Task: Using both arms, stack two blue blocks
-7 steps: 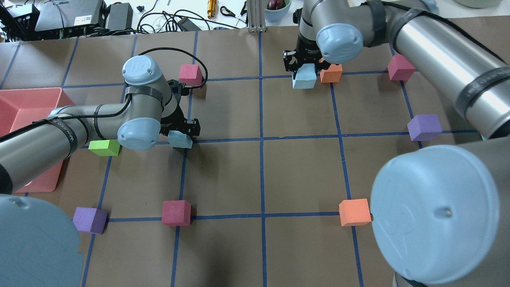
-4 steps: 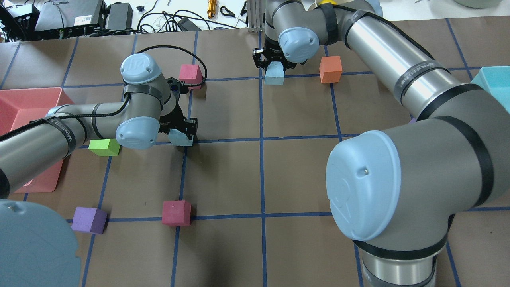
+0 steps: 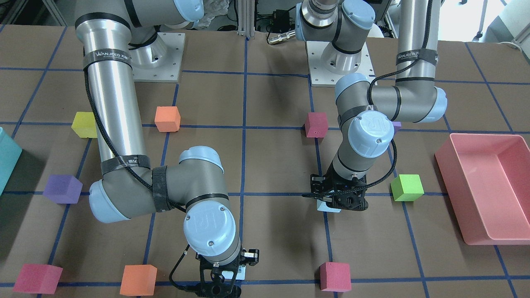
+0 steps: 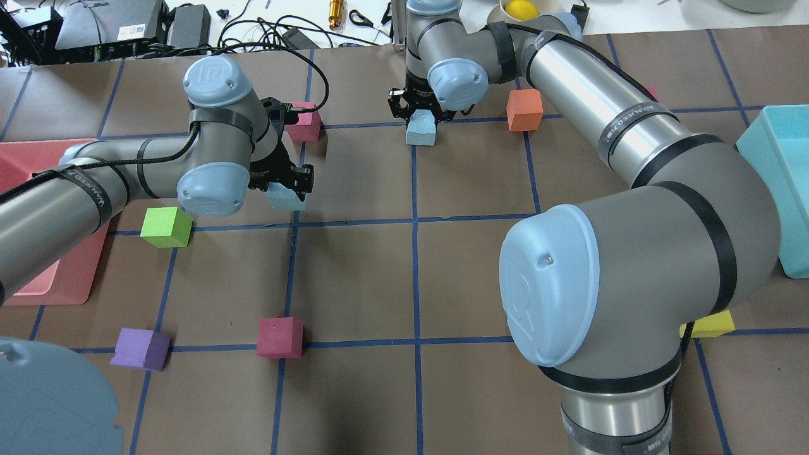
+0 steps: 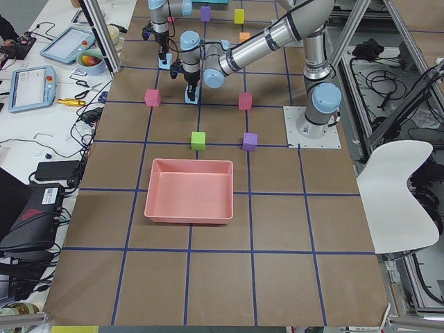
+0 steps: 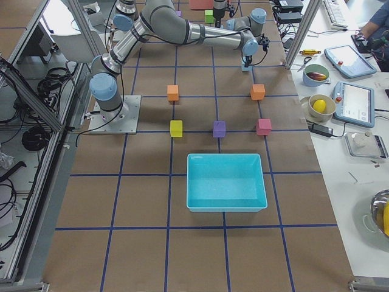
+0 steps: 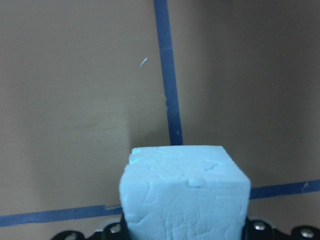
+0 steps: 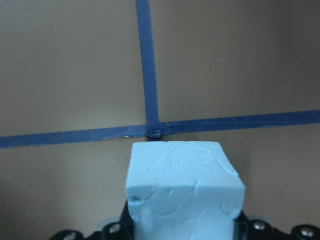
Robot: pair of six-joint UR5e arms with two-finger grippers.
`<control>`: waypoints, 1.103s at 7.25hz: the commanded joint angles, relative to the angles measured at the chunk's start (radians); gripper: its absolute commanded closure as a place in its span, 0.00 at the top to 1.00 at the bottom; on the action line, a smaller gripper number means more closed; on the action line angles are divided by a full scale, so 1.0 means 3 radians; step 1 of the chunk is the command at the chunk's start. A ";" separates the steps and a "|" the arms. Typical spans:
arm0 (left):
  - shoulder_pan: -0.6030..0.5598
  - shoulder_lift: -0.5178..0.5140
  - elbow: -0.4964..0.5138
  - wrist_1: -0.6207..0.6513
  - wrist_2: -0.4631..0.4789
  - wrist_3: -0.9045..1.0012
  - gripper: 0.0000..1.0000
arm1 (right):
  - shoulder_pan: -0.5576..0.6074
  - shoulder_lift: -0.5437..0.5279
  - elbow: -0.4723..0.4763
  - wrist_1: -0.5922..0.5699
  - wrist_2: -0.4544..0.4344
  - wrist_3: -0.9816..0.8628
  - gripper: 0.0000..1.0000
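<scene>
My left gripper (image 4: 285, 189) is shut on a pale blue block (image 4: 285, 201) and holds it off the table, near the green cube. That block fills the lower part of the left wrist view (image 7: 185, 195). My right gripper (image 4: 420, 117) is shut on the second pale blue block (image 4: 421, 133), low over a tape crossing at the far middle of the table. This block shows in the right wrist view (image 8: 185, 192). In the front view the left gripper (image 3: 339, 200) and the right gripper (image 3: 219, 283) stand far apart.
A green cube (image 4: 165, 226), magenta cubes (image 4: 304, 124) (image 4: 279, 337), two purple cubes (image 4: 140, 348), two orange cubes (image 4: 524, 109) and a yellow cube (image 4: 711, 323) lie on the grid. A pink bin (image 4: 38, 287) is at the left edge, a teal bin (image 4: 780, 158) at the right.
The right arm has swung left along the table's far side with its blue block, away from the orange cubes. The left gripper has moved slightly away with its block.
</scene>
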 commanded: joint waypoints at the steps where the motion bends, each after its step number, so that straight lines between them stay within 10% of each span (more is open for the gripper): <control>1: -0.0003 -0.0002 0.0312 -0.0341 -0.0001 -0.0006 0.00 | 0.0018 0.0010 -0.0002 -0.0002 0.0031 0.0002 0.00; 3: -0.0008 -0.0043 0.0624 -0.0745 -0.0016 -0.0138 0.00 | 0.0018 0.0031 -0.0002 -0.0007 0.0041 -0.0014 0.00; 5: -0.0038 -0.0058 0.0691 -0.0767 -0.0037 -0.0206 0.00 | 0.0018 0.0056 0.0003 -0.0123 0.0184 -0.0029 0.80; 6: -0.0048 -0.0068 0.0757 -0.0772 -0.0032 -0.0206 0.00 | 0.0018 0.0077 0.0003 -0.0134 0.0184 -0.0024 1.00; 8: -0.0110 -0.0104 0.0941 -0.0909 -0.0159 -0.0389 0.00 | 0.0018 0.0041 0.0003 -0.0109 0.0179 -0.0034 1.00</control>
